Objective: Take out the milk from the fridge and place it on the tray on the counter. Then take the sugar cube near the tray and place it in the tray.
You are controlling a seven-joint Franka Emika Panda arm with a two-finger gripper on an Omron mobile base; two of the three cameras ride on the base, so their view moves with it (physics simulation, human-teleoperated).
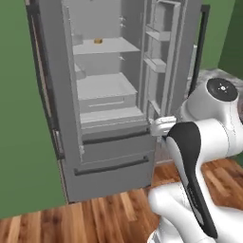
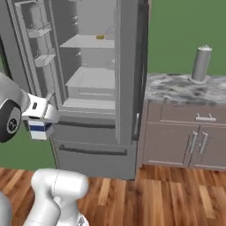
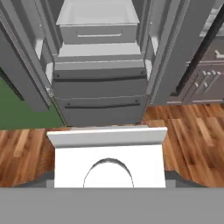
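Gripper point(image 2: 41, 125) holds the milk point(image 3: 109, 159) between half-spread jaws, out in front of the open fridge point(image 1: 104, 95), above the floor. First step in hand; next, carry it right toward the counter point(image 2: 185, 88).

Matt grey fridge point(image 1: 109, 142), marbled counter point(image 2: 185, 90)

grey cylinder point(image 2: 201, 63) upright on stone top, wood floor point(image 2: 167, 194), green wall point(image 2: 185, 31)
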